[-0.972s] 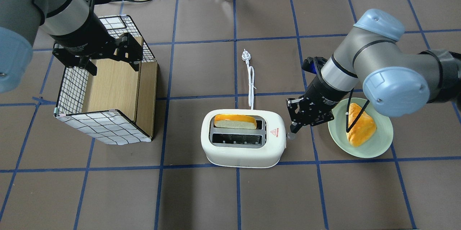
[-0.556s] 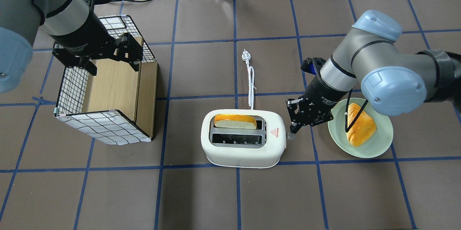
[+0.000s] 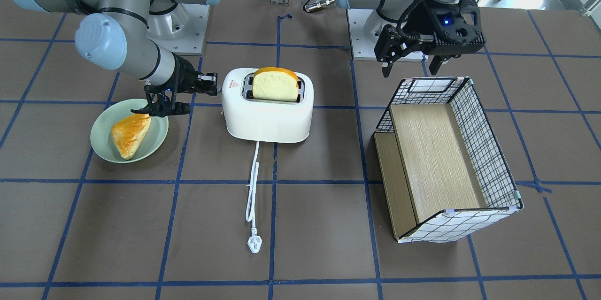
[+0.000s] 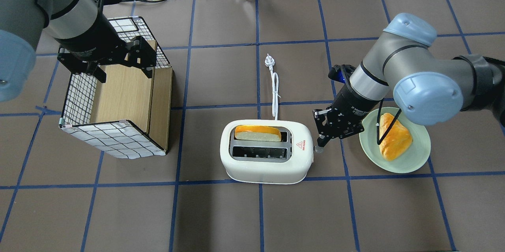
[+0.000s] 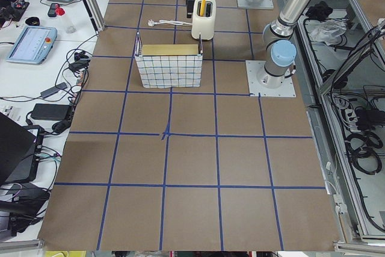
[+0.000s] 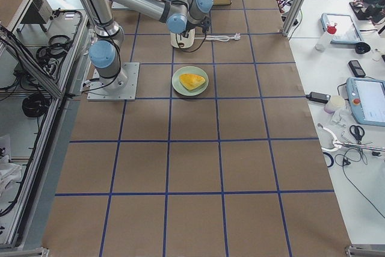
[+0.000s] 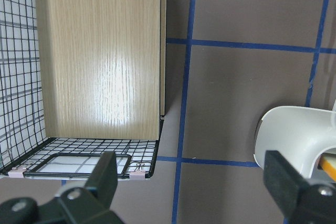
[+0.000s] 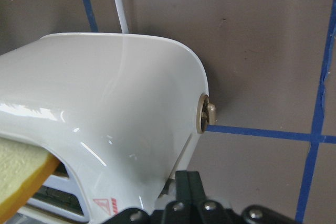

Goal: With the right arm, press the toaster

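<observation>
The white toaster (image 4: 268, 163) stands at the table's middle, with a bread slice (image 4: 258, 133) upright in its rear slot and the front slot empty. It also shows in the front-facing view (image 3: 267, 114) and fills the right wrist view (image 8: 105, 108). My right gripper (image 4: 319, 141) is shut and empty. Its tip is at the toaster's right end, right over the small lever (image 4: 317, 149). A beige knob (image 8: 206, 118) shows on that end. My left gripper (image 4: 124, 71) is open and empty above the wire basket (image 4: 114, 137).
A pale green plate (image 4: 414, 163) with a piece of bread (image 4: 394, 137) lies to the right of the toaster, under my right forearm. The toaster's white cord and plug (image 4: 269, 61) run away from it towards the far side. The basket has a wooden floor (image 7: 100, 56).
My right arm's elbow and wrist have shifted slightly left. The gripper tip has stayed at the toaster's right end. The left arm has not moved.
</observation>
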